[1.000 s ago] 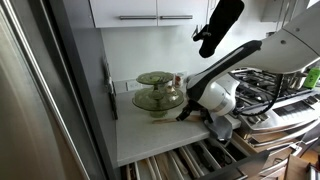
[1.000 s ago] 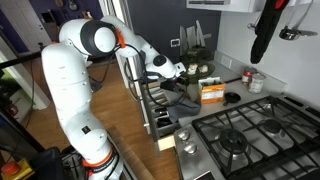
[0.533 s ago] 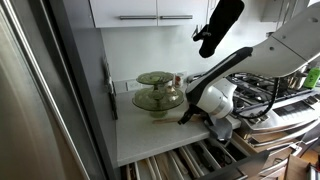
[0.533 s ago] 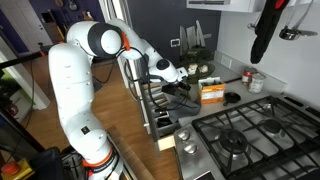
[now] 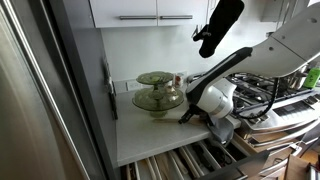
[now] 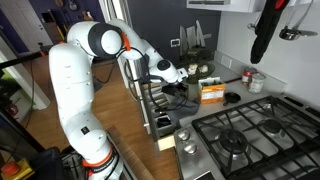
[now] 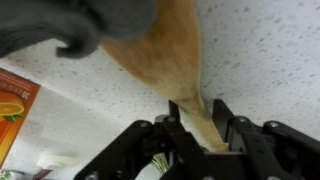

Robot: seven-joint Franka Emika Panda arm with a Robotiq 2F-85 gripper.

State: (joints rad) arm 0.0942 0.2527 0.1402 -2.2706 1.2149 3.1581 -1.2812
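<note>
In the wrist view a light wooden utensil (image 7: 160, 50) lies on the speckled white counter (image 7: 270, 50). It is broad at the top and narrows to a handle that runs down between my fingers. My gripper (image 7: 197, 108) is low over the counter, closing on that handle, with the black fingers (image 7: 224, 115) on either side of it. A dark grey object (image 7: 70, 25) covers the utensil's far end. In both exterior views the gripper (image 5: 186, 114) (image 6: 186, 88) reaches down to the counter, and part of the utensil shows to its left in the first.
A stack of glass dishes (image 5: 158, 95) stands behind the gripper. An orange box (image 6: 212, 93) (image 7: 14, 105) sits close by. The gas stove (image 6: 250, 135), a can (image 6: 256, 81), an open drawer (image 5: 190, 160) below the counter edge and a hanging black mitt (image 5: 220, 25) surround the spot.
The arm has settled slightly lower toward the counter since the earliest frame. Nothing else in the exterior views has visibly moved.
</note>
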